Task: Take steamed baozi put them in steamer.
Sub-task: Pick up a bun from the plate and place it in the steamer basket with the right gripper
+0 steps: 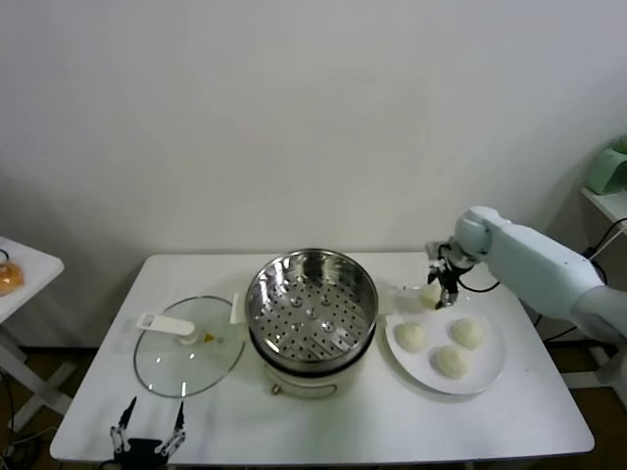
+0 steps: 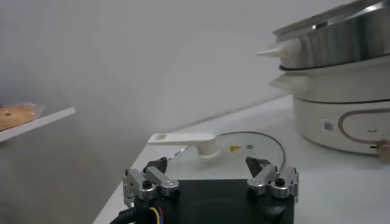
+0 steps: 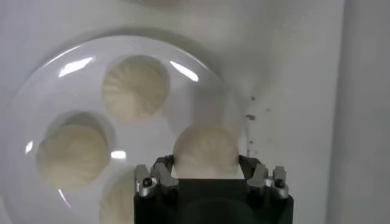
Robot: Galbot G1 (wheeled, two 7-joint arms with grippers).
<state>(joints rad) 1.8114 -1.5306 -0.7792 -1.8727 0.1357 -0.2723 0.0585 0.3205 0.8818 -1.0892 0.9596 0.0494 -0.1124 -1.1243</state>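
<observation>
While the left hand (image 2: 210, 181) sat parked low at the near left corner of the table (image 1: 323, 421), its fingers spread apart on nothing, the right hand (image 1: 443, 287) reached over the far edge of the white plate (image 1: 490, 377) and had its fingers closed partway round one steamed baozi (image 3: 206, 152). In the right wrist view the two pads sat against opposite flanks of that bun, a grip that looked meant to pinch the soft dough at its widest part without crushing it. The bun was already clear of the plate. Three more buns (image 1: 449, 345) lay on the plate, close together yet apart from one another, which left room for fingers to drop between them. The steamer (image 1: 312, 305) stood just left of the plate, near the middle of the table, its perforated basket bare and open to the top, so a carried bun would probably need only a short sideways move and a lowering. The glass lid (image 1: 188, 345) lay flat on the table on the steamer's other side, out of the right arm's path.
</observation>
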